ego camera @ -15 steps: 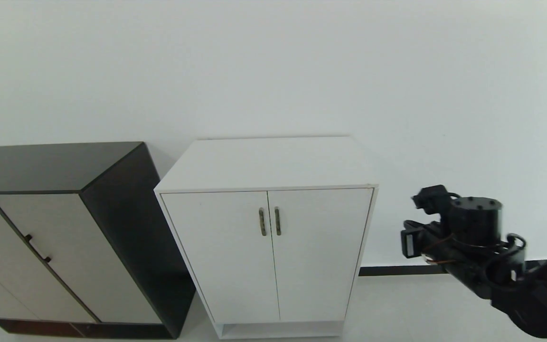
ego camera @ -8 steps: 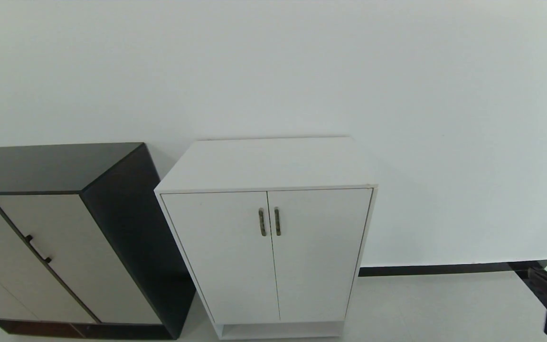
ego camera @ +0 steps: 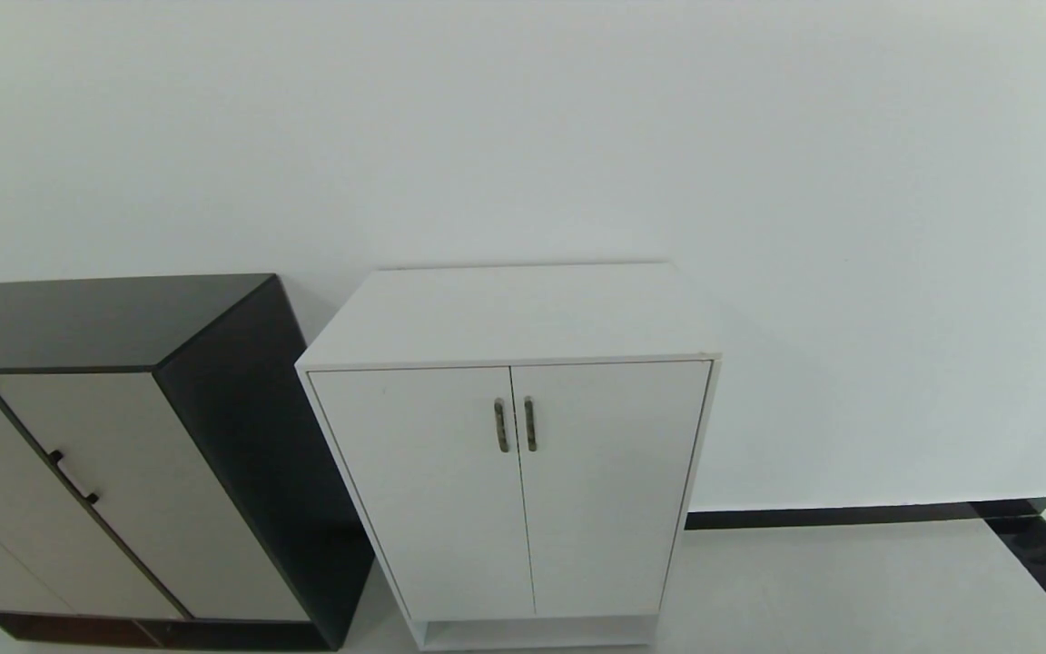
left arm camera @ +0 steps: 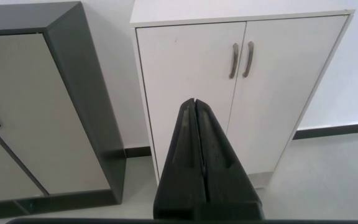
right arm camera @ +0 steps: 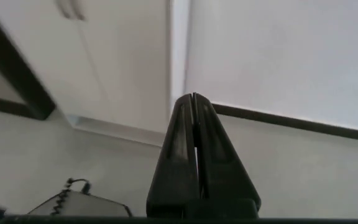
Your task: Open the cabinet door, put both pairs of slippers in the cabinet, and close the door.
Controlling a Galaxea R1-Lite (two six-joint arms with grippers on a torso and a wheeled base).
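Two grippers sit nearest, both empty: the left gripper (left arm camera: pixel 195 101) has its fingers pressed flat together and points at the cabinet (ego camera: pixel 514 313), and the right gripper (right arm camera: pixel 193 95) is likewise clamped on nothing, over the floor (ego camera: pixel 850 590) off to the cabinet's right. Farther on, the cabinet stands on the floor with its back to the wall (ego camera: pixel 523 136), just beside a black cabinet (ego camera: pixel 241 427) on its left. Its doors (ego camera: pixel 423 490) are shut, their handles (ego camera: pixel 501 424) upright and close together at the meeting edges. With the doors shut, what lies behind them cannot be told. The risks lie at those handles, I judge. A gripper that arrives with its fingers together will only bump the door, and because the handles sit so near each other, spread fingers could catch both or slip off one. A pull not following the hinge arc might drag or tip the cabinet. The left door swinging wide could strike the black cabinet's side. A dark skirting (ego camera: pixel 850 516) runs along the wall's foot. By count: two grippers, one white cabinet with two doors and two handles, one black cabinet.
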